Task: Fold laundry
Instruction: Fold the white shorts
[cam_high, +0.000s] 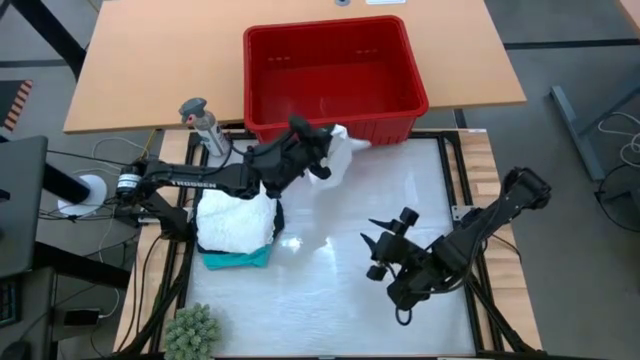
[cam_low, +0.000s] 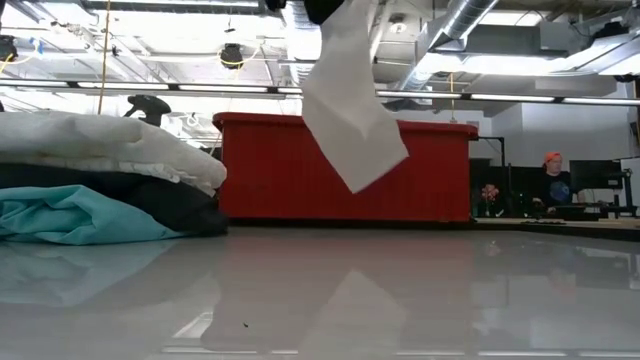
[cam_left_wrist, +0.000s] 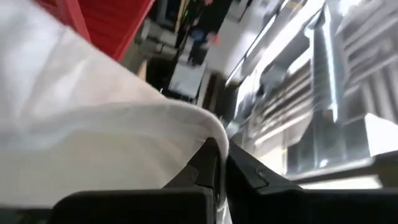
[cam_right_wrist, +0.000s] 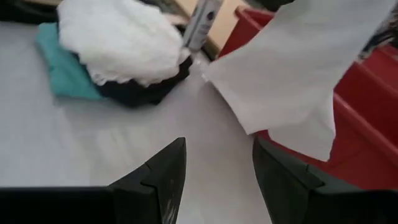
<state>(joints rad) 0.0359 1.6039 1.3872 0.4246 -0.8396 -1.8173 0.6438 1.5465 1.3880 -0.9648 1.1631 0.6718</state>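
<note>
1. The left end effector (cam_high: 322, 152) is sitting in the upper middle of the high view, just in front of the red basket (cam_high: 335, 75), with its fingers pressed together and pinching a white cloth (cam_high: 340, 150).
2. The white cloth is hanging in the air clear of the counter (cam_high: 330, 270); in the low view it is showing as a smooth, pale sheet (cam_low: 350, 110) drooping from the top edge of the frame to a slanted lower corner, in front of the basket (cam_low: 340, 165).
3. In the left wrist view the cloth (cam_left_wrist: 93, 130) is filling the left half of the frame and is running into the closed fingertips (cam_left_wrist: 211, 158).
4. A stack of laundry is lying at the left of the counter in the high view: a fluffy white garment (cam_high: 235, 218) on top, a black garment (cam_high: 279, 222) showing at its right edge, and a teal garment (cam_high: 235, 259) sticking out beneath at the lower side.
5. The right end effector (cam_high: 373, 247) is hovering over the counter right of centre in the high view, its fingers spread and holding nothing.
6. A small green fuzzy plant (cam_high: 192, 331) is sitting at the lower left corner of the counter.
7. No readable writing or label is showing on the cloths or the basket.
</note>
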